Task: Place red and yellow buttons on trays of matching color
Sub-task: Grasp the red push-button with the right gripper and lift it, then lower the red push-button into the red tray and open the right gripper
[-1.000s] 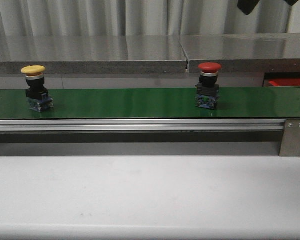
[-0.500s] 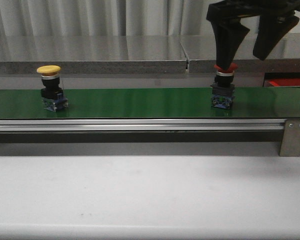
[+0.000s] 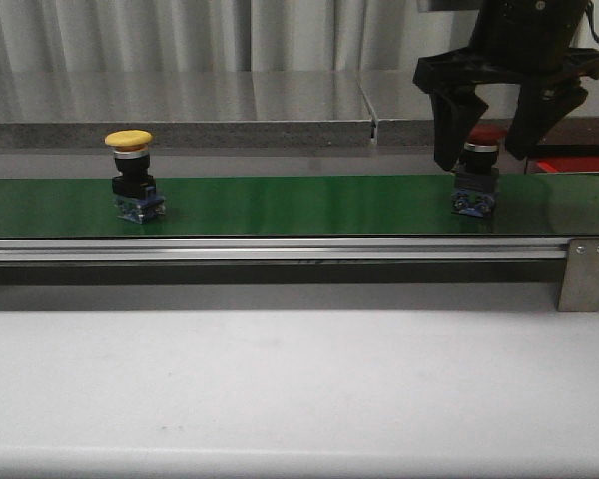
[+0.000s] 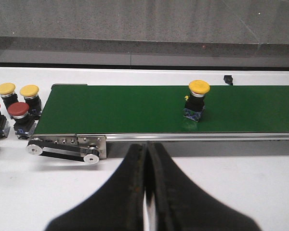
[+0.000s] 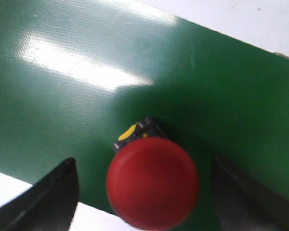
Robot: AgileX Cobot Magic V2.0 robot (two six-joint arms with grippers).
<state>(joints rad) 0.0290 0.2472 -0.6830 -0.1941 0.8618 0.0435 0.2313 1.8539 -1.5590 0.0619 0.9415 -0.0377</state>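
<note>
Right gripper [image 3: 491,150] is spread wide, one finger on each side of the red button [image 3: 476,175], not touching it. That button stands upright at the right end of the green belt [image 3: 299,205]. Yellow button [image 3: 133,176] stands upright on the belt's left part. Left gripper [image 4: 147,163] fingers pressed together, holding nothing.
</note>
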